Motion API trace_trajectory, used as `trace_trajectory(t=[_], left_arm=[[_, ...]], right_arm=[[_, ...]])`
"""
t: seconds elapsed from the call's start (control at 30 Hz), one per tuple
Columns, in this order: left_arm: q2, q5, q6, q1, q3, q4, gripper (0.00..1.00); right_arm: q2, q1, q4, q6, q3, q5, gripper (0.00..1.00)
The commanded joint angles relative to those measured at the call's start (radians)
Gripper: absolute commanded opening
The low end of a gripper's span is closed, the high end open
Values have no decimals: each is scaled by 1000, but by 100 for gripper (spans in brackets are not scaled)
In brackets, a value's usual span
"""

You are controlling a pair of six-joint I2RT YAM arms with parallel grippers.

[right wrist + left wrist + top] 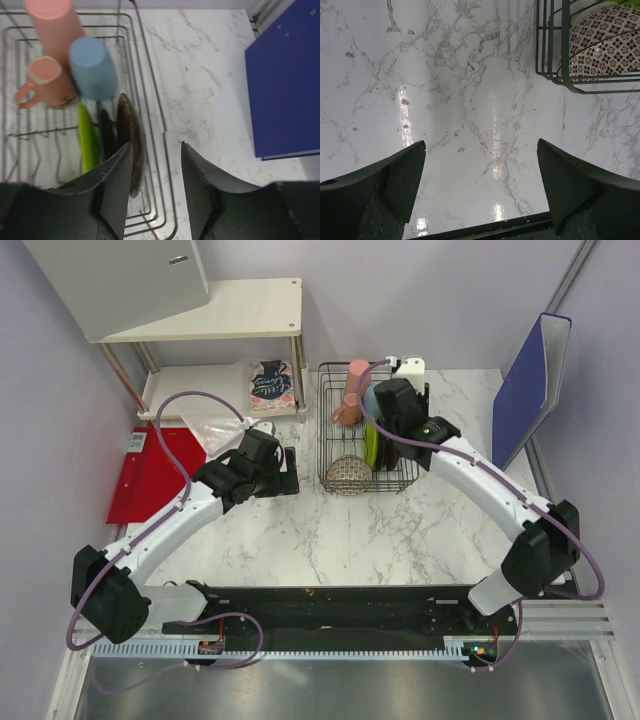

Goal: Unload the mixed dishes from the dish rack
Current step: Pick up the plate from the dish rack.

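Observation:
The black wire dish rack (330,430) stands at the back middle of the marble table. In it are the tall pink cup (357,373), the small pink mug (346,411), the light-blue cup (371,398), the upright lime-green plate (371,447) and a beige patterned bowl (347,475). The right wrist view shows the cups (92,67), the green plate (88,137), the black plate (106,137) and the dark red plate (129,137) on edge. My right gripper (156,145) is open above the rack's right rim, holding nothing. My left gripper (481,142) is open and empty over the bare table, left of the rack (552,55) and the bowl (607,40).
A white shelf (215,310) with a floral packet (270,385) under it stands at the back left. A red folder (150,475) and a clear plastic bag (215,430) lie left. A blue binder (530,380) leans at the right, also in the right wrist view (285,75).

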Motion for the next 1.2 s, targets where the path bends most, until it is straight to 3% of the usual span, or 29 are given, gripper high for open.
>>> trace_trajectory(t=[0.0, 0.33, 0.9, 1.17], left_arm=[[-66, 16, -26, -3, -8, 29, 98], [-138, 90, -17, -5, -91, 142, 97], [-122, 102, -20, -5, -101, 147, 96], [-116, 104, -21, -5, -101, 147, 96]], right_arm=[[78, -80, -83, 8, 82, -24, 49], [96, -91, -39, -3, 10, -12, 47], [130, -37, 58, -28, -51, -78, 52], [168, -34, 93, -9, -105, -31, 51]])
